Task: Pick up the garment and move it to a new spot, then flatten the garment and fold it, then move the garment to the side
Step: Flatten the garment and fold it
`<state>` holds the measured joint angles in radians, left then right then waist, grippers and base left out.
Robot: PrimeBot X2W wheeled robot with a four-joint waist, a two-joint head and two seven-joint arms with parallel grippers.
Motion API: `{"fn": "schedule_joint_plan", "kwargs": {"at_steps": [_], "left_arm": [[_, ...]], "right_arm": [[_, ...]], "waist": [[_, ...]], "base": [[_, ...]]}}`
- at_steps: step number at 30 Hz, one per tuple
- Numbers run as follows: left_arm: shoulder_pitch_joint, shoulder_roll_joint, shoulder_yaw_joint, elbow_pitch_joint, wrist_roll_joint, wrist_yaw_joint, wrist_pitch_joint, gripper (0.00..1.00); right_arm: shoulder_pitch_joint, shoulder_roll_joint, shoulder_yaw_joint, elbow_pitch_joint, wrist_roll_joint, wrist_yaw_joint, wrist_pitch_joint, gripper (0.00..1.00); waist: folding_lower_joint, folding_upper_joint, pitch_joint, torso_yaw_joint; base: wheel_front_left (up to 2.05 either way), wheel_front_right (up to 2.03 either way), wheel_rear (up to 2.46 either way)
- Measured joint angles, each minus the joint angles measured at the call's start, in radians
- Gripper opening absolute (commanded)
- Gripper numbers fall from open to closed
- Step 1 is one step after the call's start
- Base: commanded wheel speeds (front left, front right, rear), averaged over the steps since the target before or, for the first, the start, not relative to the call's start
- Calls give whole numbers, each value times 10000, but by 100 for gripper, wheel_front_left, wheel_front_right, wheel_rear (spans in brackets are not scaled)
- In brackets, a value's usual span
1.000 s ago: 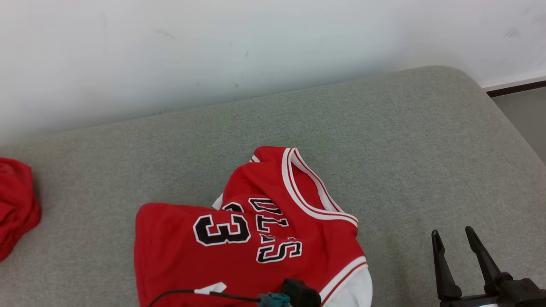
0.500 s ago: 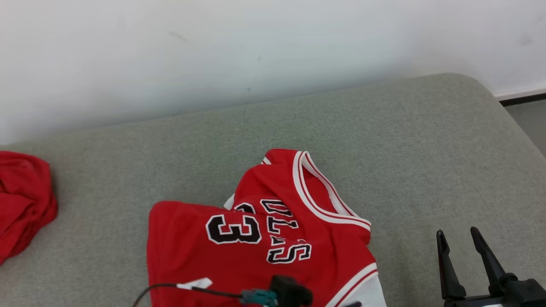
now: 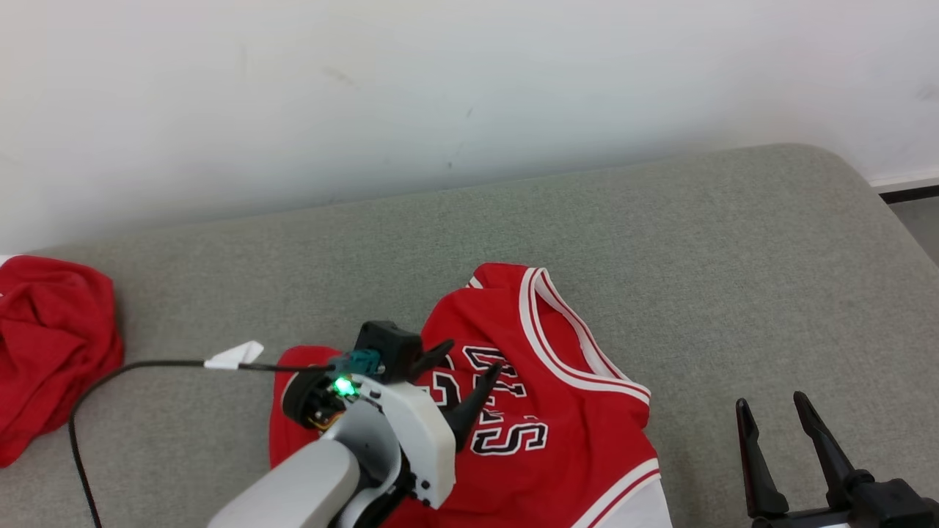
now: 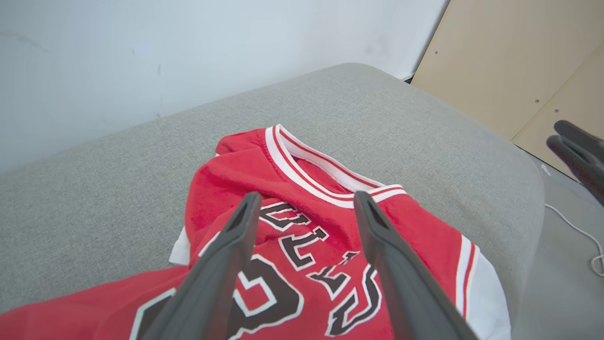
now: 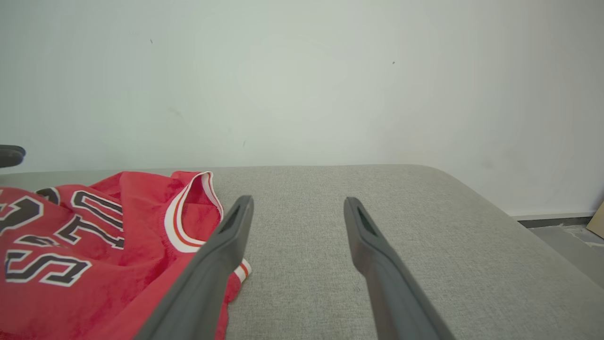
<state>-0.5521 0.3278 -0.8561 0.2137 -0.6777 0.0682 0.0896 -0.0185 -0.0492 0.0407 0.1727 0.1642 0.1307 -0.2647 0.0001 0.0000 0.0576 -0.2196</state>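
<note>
jersey (image 3: 587, 440): soft, light, floppy; I'd judge the banded collar (image 4: 295, 166) the firmest pinch
my left gripper (image 3: 469, 359): fingers spread; empty
my right gripper (image 3: 770, 402): same

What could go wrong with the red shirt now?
The jersey lies bunched, one layer folded over; the left gripper's open fingers might pinch both layers, so it won't flatten. The black cable trailing from that arm runs close to the cloth and could snag it. The jersey's side sits near the cushion's edge; a tug could slide it off.
</note>
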Motion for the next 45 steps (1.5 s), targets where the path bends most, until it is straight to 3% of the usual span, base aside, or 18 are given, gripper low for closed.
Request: {"fn": "schedule_joint_plan", "kwargs": {"at_steps": [3, 8, 16, 17, 18, 21, 29, 43, 44, 45], "left_arm": [[-554, 197, -150, 594, 138, -148, 673, 100], [-1054, 458, -598, 1513, 65, -815, 1948, 100], [-1265, 510, -1032, 3080, 228, -1220, 2155, 100], [-1268, 447, -1091, 3264, 253, -1256, 2157, 22], [-1290, 405, -1193, 3404, 278, -1323, 2178, 0], [-1456, 370, -1193, 3710, 305, -1381, 2134, 0], [-2137, 44, -255, 4537, 420, -148, 186, 0], [-3674, -98, 587, 6803, 619, 723, -2013, 0], [-3680, -167, 596, 6947, 614, 663, -2167, 34], [-3673, -263, 614, 7078, 581, 598, -2301, 87]], "right_arm": [[-6, -2, 6, -4, -4, 0, 0, 100], [-26, -2, 4, -40, -2, 0, 0, 100], [-209, -4, 71, -115, 111, 0, 0, 100], [-211, -2, 79, -119, 123, 0, 0, 100], [-220, -4, 79, -125, 125, 0, 0, 100], [-299, -2, 13, -157, 127, 0, 0, 100], [-434, -6, -13, -217, 119, 0, 0, 100], [-639, -2, 261, -96, 63, 0, 0, 100], [-639, -2, 267, -81, 61, 0, 0, 100], [-638, 0, 263, -63, 59, 0, 0, 100]], "waist": [[0, 0, 89, -129], [0, 0, 313, -351], [0, 0, 796, -589], [0, 0, 863, -607], [0, 0, 927, -621], [-1, 0, 1078, -644], [0, 0, 1325, -587], [0, 0, 1383, -873], [0, 0, 1356, -881], [0, 0, 1321, -884]], "base": [[0, 0, 0], [0, 0, 0], [0, 0, 0], [0, 0, 0], [0, 0, 0], [0, 0, 0], [0, 0, 0], [0, 0, 0], [0, 0, 0], [0, 0, 0]]}}
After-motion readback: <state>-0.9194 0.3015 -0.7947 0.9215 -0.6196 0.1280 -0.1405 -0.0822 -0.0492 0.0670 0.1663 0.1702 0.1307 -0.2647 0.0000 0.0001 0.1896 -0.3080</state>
